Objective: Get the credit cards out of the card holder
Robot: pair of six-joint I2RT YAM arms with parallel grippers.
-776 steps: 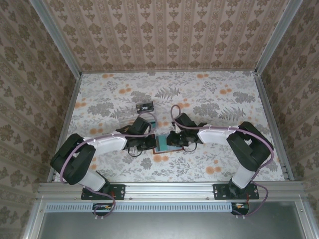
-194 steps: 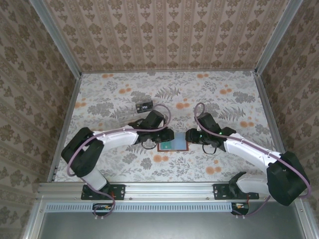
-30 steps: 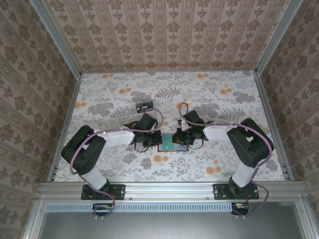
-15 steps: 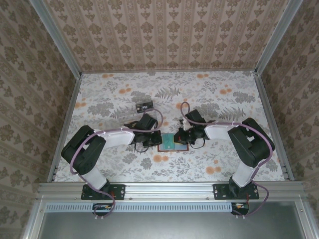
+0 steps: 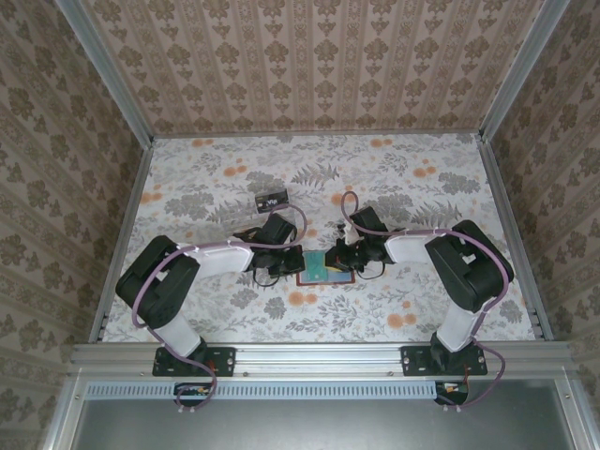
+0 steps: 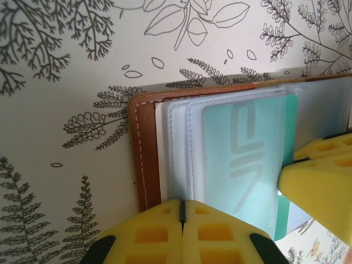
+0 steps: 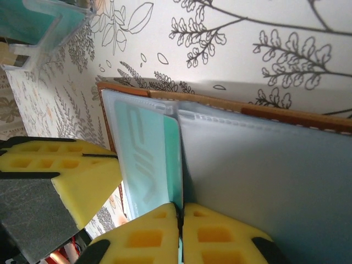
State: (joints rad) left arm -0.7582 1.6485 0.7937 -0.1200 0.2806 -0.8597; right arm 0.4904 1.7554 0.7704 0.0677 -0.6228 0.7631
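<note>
Yellow pads of the left gripper [image 6: 181, 220] are pressed together with nothing between them. Their tips bear down on the edge of the card holder [image 6: 144, 154], probably to pin it. The right gripper [image 7: 180, 220] is likewise closed at the edge of the teal card [image 7: 146, 159]; I cannot tell whether it pinches it. The holder is brown stitched leather with clear sleeves [image 6: 177, 137], lying open on the floral table [image 6: 66, 71] between the arms.

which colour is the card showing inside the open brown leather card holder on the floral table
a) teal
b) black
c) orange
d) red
a: the left wrist view shows a teal card with a pale logo lying inside the open brown leather card holder.
</note>
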